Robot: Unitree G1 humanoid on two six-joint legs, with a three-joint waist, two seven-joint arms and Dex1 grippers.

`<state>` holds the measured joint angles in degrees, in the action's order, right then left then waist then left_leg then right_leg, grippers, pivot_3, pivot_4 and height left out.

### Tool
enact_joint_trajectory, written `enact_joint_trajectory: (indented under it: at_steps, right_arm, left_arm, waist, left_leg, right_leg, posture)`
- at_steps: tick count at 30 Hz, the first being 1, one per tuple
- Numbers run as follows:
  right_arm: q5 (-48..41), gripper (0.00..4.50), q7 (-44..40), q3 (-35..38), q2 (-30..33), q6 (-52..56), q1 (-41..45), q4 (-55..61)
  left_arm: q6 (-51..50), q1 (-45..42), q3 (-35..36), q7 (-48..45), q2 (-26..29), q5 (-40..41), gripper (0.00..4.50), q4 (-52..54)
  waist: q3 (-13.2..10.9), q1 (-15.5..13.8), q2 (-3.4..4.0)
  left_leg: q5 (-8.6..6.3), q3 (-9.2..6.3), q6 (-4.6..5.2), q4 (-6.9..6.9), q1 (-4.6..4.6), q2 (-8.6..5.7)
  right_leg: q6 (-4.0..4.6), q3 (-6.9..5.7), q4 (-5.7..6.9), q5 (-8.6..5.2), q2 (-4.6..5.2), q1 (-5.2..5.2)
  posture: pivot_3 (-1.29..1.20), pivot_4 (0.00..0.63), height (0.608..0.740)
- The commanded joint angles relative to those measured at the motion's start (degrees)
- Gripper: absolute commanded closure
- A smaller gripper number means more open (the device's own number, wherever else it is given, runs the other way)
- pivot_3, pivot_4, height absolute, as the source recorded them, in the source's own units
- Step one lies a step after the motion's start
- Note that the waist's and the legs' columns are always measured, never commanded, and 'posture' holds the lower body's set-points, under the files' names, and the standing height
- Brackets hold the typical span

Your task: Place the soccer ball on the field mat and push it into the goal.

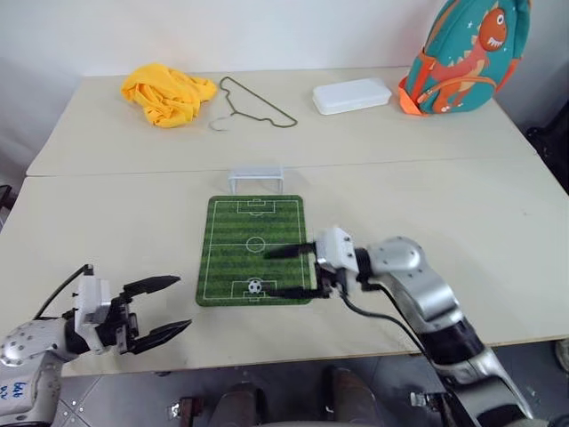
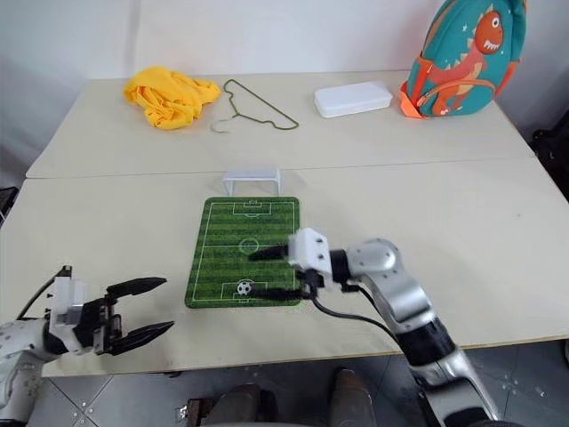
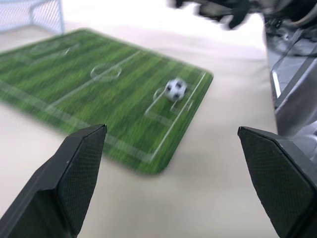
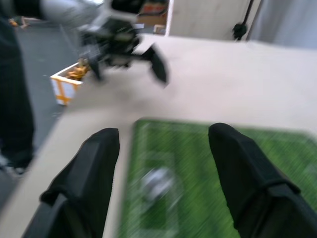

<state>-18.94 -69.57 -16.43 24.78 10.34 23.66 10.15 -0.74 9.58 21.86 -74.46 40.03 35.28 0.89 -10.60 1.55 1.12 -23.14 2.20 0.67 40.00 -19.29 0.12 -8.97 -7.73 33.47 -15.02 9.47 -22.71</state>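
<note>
The tiny black-and-white soccer ball (image 1: 255, 286) rests free on the green field mat (image 1: 233, 238), in the penalty box at the mat's near end. Just beyond the mat's far end stands the small white goal (image 1: 256, 178). My right gripper (image 1: 276, 270) hovers open over the mat's near right part, its black fingers pointing left with the ball slightly past their tips and nothing between them. My left gripper (image 1: 169, 307) is open near the table's front left edge, well left of the mat; its wrist view shows the ball (image 3: 175, 89) ahead on the mat (image 3: 74, 94).
At the back of the table lie a yellow cloth (image 1: 168, 93), a wire hanger (image 1: 253, 105), a white oblong box (image 1: 352, 95) and a teal dinosaur backpack (image 1: 464, 55). A seam (image 1: 133, 172) runs between the two tabletops behind the goal.
</note>
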Motion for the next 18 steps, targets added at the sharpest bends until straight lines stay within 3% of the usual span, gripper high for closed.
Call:
enact_joint_trajectory:
  at_steps: [1,6,18]
  right_arm:
    - [-2.1,2.65,-1.7,1.1,4.0,-0.2,-4.8,6.4]
    - [3.9,4.45,1.5,-2.0,5.1,-6.2,-12.2,5.3]
    - [11.2,4.48,13.1,-11.4,-7.9,1.1,-5.2,0.8]
  left_arm:
    - [0.6,-0.6,2.9,-0.9,1.4,1.2,0.0,-1.8]
    - [-1.4,0.8,2.6,-1.9,1.5,2.1,0.0,0.0]
    - [-4.3,3.1,2.5,-1.4,0.9,2.3,0.0,4.5]
  waist:
    - [0.0,0.0,0.0]
    - [0.0,0.0,-0.04]
    - [0.0,-0.2,-0.13]
  left_leg:
    - [0.0,0.01,0.0,0.01,0.01,0.0]
    - [-0.01,0.04,0.0,0.02,0.04,0.01]
    - [-0.02,-0.04,-0.02,0.07,0.02,0.05]
  right_leg:
    - [0.0,0.01,0.0,0.0,0.0,0.0]
    - [0.0,0.03,0.02,0.0,0.0,0.01]
    - [0.02,0.09,0.09,-0.01,-0.02,-0.04]
  posture:
    - [0.0,0.15,0.74]
    - [0.0,0.15,0.74]
    - [0.0,0.15,0.74]
